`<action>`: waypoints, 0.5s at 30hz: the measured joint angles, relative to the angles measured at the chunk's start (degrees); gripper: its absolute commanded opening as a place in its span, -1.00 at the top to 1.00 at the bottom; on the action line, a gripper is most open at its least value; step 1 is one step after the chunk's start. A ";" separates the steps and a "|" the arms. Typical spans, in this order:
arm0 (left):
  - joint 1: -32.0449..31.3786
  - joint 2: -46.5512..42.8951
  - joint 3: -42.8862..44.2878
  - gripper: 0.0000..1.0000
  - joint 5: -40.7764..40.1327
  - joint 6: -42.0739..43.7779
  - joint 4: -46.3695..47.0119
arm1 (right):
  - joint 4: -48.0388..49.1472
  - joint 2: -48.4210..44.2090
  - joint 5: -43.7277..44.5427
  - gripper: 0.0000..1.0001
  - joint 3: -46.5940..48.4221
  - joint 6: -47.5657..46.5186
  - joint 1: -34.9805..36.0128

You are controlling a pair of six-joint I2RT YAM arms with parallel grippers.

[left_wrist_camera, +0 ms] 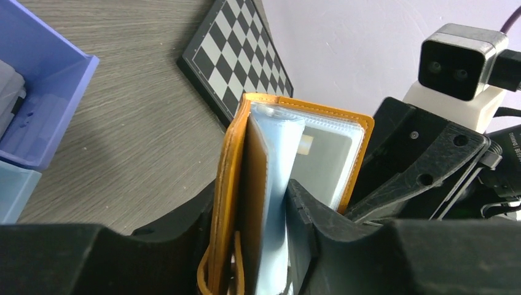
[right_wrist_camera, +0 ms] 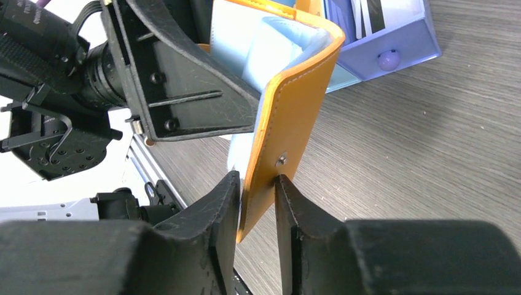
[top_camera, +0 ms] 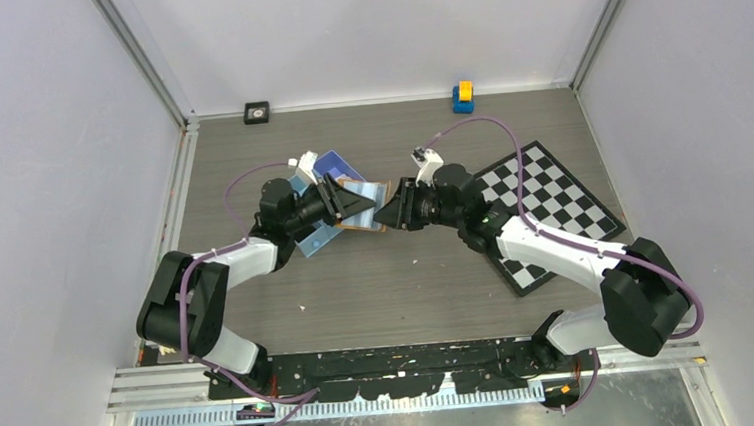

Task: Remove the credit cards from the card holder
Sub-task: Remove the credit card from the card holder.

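The orange card holder (top_camera: pixel 367 206) hangs in the air between both arms, folded partly open. My left gripper (left_wrist_camera: pixel 252 190) is shut on its orange cover (left_wrist_camera: pixel 233 160) together with a pale blue inner sleeve. A pale grey credit card (left_wrist_camera: pixel 325 163) sits in a clear sleeve behind the right finger. In the right wrist view the holder's orange flap (right_wrist_camera: pixel 301 104) with its metal snap slants between the fingers of my right gripper (right_wrist_camera: pixel 257 178). That gripper stands a little open, with slack beside the flap. In the top view the right gripper (top_camera: pixel 389 213) faces the left gripper (top_camera: pixel 351 207).
A blue plastic tray (right_wrist_camera: pixel 399 43) lies on the table behind the holder, with cards in it; it also shows as the blue tray (left_wrist_camera: pixel 43 92). A chessboard (top_camera: pixel 548 211) lies to the right. A blue and yellow toy (top_camera: pixel 462 96) and a small black block (top_camera: pixel 257 112) sit at the back wall.
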 measured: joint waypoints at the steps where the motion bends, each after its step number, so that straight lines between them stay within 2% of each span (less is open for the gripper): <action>1: -0.04 0.00 0.00 0.34 0.26 -0.09 0.11 | -0.17 0.04 0.24 0.24 0.02 0.09 -0.02; 4: -0.31 0.00 0.00 0.42 1.05 -0.44 0.87 | -0.42 0.61 0.61 0.15 0.20 0.48 -0.44; 6: -0.31 0.00 0.00 0.43 1.36 -0.63 1.57 | -0.52 1.25 0.76 0.20 0.22 0.94 -0.98; 13: 0.26 -0.17 -0.11 0.44 1.49 -1.60 2.97 | -1.09 1.81 1.03 0.62 0.20 2.71 -3.06; 15: 0.74 -0.33 -0.44 0.34 1.51 -1.95 3.48 | -0.96 1.81 0.83 0.79 0.20 3.26 -3.32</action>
